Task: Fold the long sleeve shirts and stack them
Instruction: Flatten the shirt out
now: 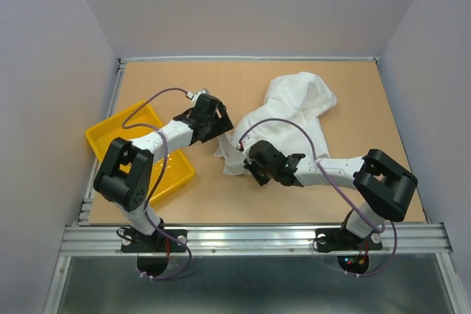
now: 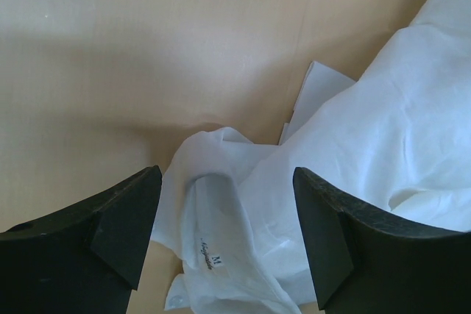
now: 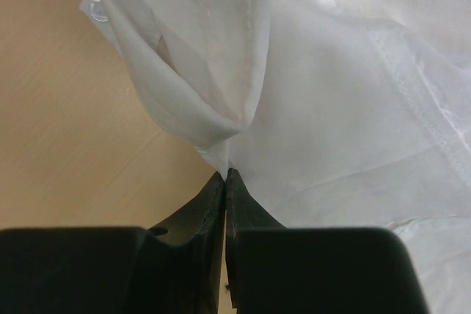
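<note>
Heaped on the worktop, right of a yellow tray partly under the left arm: the long sleeve shirt. Right end effector clamped tight on a fold; left end effector wide apart over the collar, gripping nothing. Size label marked M legible only from the left wrist.

We see a shallow yellow rectangular plastic tray lying skewed at about eight o'clock on the flat tan wooden tabletop, against its left edge
</note>
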### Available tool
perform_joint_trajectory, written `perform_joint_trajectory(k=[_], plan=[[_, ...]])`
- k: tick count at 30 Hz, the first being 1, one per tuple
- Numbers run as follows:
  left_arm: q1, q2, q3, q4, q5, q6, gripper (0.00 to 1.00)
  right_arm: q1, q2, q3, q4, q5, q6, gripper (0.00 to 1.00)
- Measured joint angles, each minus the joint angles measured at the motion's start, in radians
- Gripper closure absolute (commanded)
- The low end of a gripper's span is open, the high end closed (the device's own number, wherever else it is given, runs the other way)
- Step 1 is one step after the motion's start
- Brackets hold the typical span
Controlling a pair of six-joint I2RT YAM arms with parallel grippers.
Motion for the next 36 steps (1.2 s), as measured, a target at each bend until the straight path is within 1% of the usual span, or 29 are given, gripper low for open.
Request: perform_joint_trajectory(k=[4,5,7,8,9,10,11,12,14,16,17,18,19,20,22,23,24,26,27,28,29,31,32,34,36], plan=[[-0.011,0.075,0.011,-0.003,0.001,-0.022,0.34,0.000,-0.007,-0.019,0.019,-0.007,0.009,0.94],[-0.013,0.085,0.011,-0.011,-0.003,-0.027,0.43,0.000,-0.009,-0.025,0.023,-0.009,0.011,0.94],[-0.016,0.096,0.011,-0.019,-0.010,-0.035,0.54,0.000,-0.015,-0.031,0.025,-0.010,0.013,0.94],[-0.016,0.098,0.012,-0.023,-0.015,-0.037,0.69,0.000,-0.020,-0.035,0.029,-0.011,0.014,0.94],[-0.016,0.099,0.012,-0.026,-0.023,-0.040,0.77,0.000,-0.026,-0.040,0.031,-0.011,0.014,0.94],[-0.016,0.099,0.014,-0.034,-0.030,-0.039,0.93,0.000,-0.031,-0.042,0.031,-0.012,0.014,0.94],[-0.016,0.099,0.018,-0.041,-0.033,-0.035,1.00,0.000,-0.035,-0.044,0.034,-0.012,0.015,0.97],[-0.016,0.099,0.027,-0.050,-0.040,-0.034,1.00,0.000,-0.039,-0.044,0.036,-0.009,0.016,0.99],[-0.016,0.101,0.053,-0.069,-0.053,-0.026,1.00,0.000,-0.053,-0.044,0.037,0.007,0.017,0.99],[-0.017,0.115,0.129,-0.122,-0.066,0.000,1.00,0.000,-0.079,-0.045,0.037,0.048,0.010,0.99],[-0.019,0.131,0.201,-0.158,-0.074,0.019,1.00,0.000,-0.109,-0.045,0.035,0.095,-0.008,0.99],[-0.021,0.156,0.290,-0.202,-0.077,0.037,1.00,-0.001,-0.142,-0.045,0.037,0.135,-0.024,0.99],[-0.025,0.186,0.401,-0.219,-0.076,0.059,1.00,-0.008,-0.173,-0.037,0.037,0.181,-0.043,0.99],[-0.029,0.206,0.476,-0.235,-0.076,0.074,1.00,-0.016,-0.212,-0.017,0.035,0.238,-0.070,0.99],[-0.038,0.269,0.724,-0.297,-0.074,0.107,1.00,-0.048,-0.265,0.048,0.018,0.346,-0.129,0.99],[-0.041,0.299,0.845,-0.303,-0.073,0.123,1.00,-0.069,-0.285,0.102,0.016,0.411,-0.175,0.99],[-0.042,0.340,1.009,-0.318,-0.064,0.140,1.00,-0.095,-0.306,0.184,0.009,0.483,-0.229,0.99],[-0.042,0.368,1.183,-0.300,-0.039,0.158,1.00,-0.122,-0.325,0.298,0.020,0.571,-0.310,0.99],[-0.042,0.369,1.263,-0.272,-0.016,0.171,1.00,-0.131,-0.336,0.381,0.028,0.622,-0.375,0.99],[-0.042,0.355,1.311,-0.232,0.006,0.182,1.00,-0.132,-0.347,0.431,0.042,0.653,-0.415,0.99],[-0.042,0.334,1.321,-0.193,0.035,0.192,1.00,-0.132,-0.365,0.492,0.068,0.683,-0.485,0.99],[-0.044,0.241,1.271,-0.098,0.094,0.205,1.00,-0.129,-0.393,0.560,0.103,0.702,-0.556,0.99],[-0.047,0.189,1.223,-0.040,0.114,0.209,1.00,-0.123,-0.410,0.594,0.122,0.701,-0.601,0.99],[-0.058,0.086,1.143,0.034,0.154,0.213,1.00,-0.115,-0.438,0.644,0.151,0.681,-0.652,0.99],[-0.072,0.019,1.114,0.085,0.179,0.220,1.00,-0.108,-0.465,0.656,0.165,0.643,-0.673,0.99]])
